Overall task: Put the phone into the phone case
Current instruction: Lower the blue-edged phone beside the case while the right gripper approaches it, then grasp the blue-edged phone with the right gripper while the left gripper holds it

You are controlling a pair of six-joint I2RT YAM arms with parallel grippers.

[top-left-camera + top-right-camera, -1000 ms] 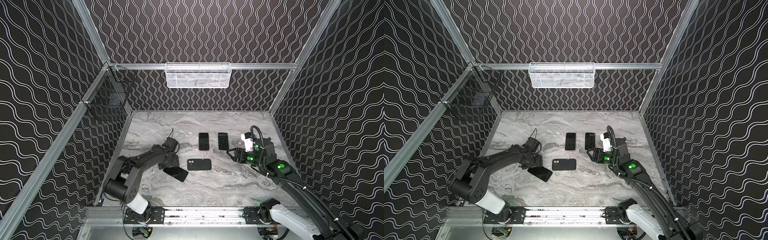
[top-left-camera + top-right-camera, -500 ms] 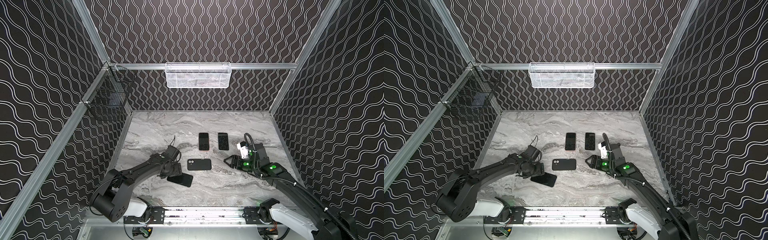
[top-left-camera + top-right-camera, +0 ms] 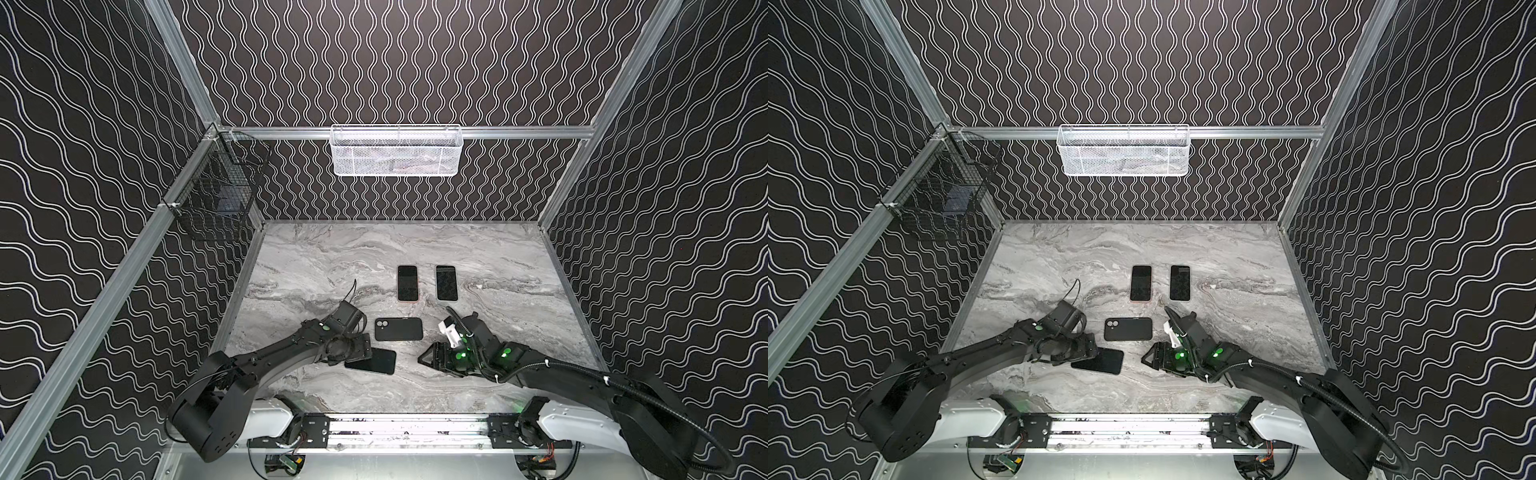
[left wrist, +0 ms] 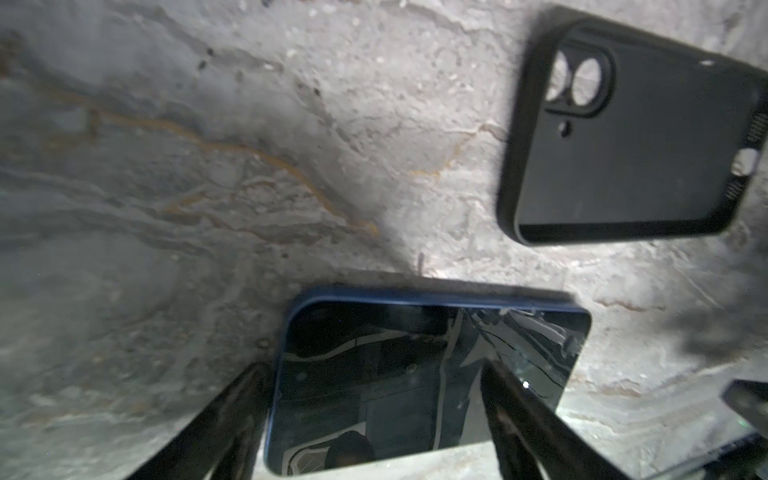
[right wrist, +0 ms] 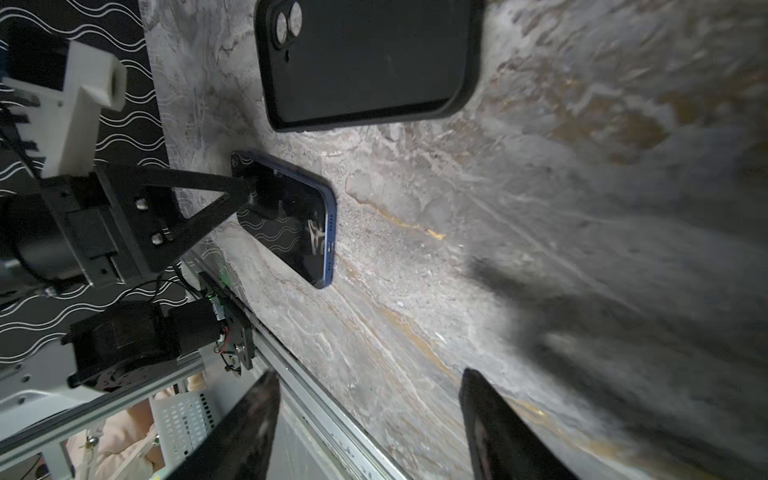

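1. Black wire basket [image 3: 216,199]: hung on the left wall rail, above the tabletop [image 3: 332,257]. A dark object is seen inside, too dim to be identified.
2. Left gripper [image 4: 374,368]: lowered over the left end of the phone [image 3: 376,360]. Its fingers [image 4: 232,415] are held apart. In the left wrist view one is seen just outside the phone's short end and its partner above the screen, so no clamp on the phone is shown.
3. Phone: dark blue frame, screen up, rested on the front-centre tabletop, slightly skewed. It is kept outside the phone case [image 3: 399,329], near it but apart.
4. White mesh basket [image 3: 395,151]: mounted on the back wall rail, well above the tabletop.
5. Phone case: black, laid lengthwise across, just behind the phone. The camera cut-out is placed at its left end, and the tabletop is seen through it.
6. Dark handset [image 3: 407,282] and second dark handset [image 3: 446,282]: laid screen up, side by side and apart, behind the case.
7. Right gripper [image 5: 370,374]: set low over the tabletop, to the right of the phone and the case, with neither touched. Its fingers [image 5: 498,436] are spread, and tabletop and part of the metal front rail are seen between them.
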